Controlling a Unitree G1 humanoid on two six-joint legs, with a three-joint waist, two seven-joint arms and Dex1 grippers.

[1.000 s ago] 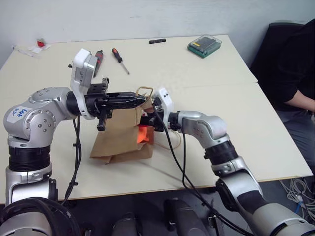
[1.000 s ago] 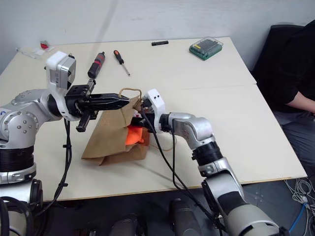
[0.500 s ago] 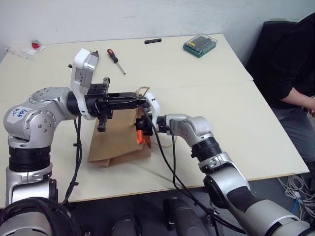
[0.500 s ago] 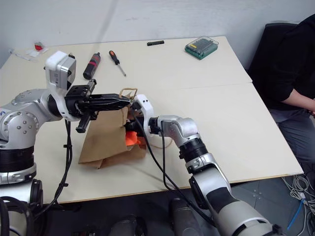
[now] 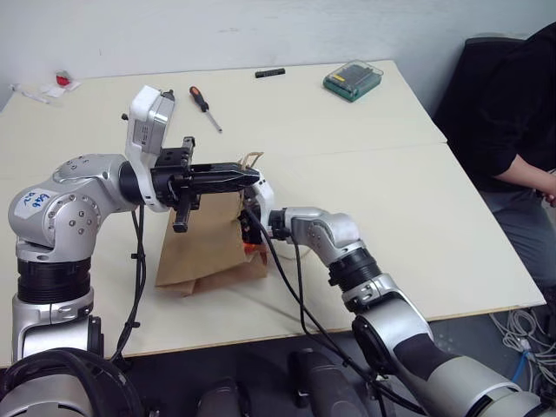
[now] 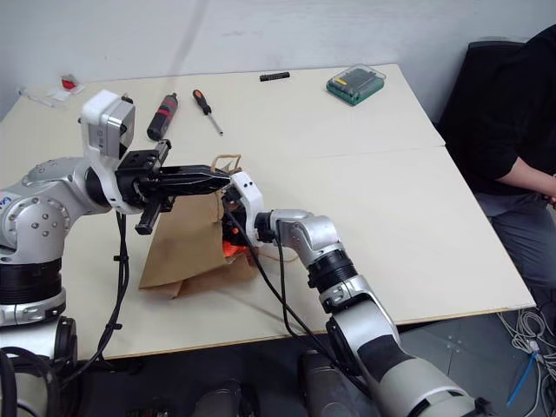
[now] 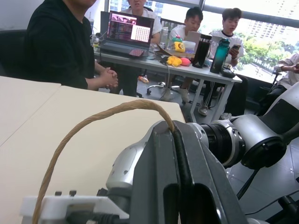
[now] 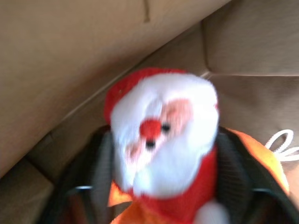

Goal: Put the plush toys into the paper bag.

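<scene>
My left gripper pinches the paper bag handle, holding the mouth open toward 3 o'clock. My right gripper sits inside it, jaws spread beside the Santa plush, atop the orange plush. Exit lies toward 3 o'clock.

Very little writing shows. A white label stuck on the left arm's shoulder housing carries handwritten blue marks (possibly digits, too small to make out). The laptop screen in the left wrist view shows rows of unreadable text.
</scene>
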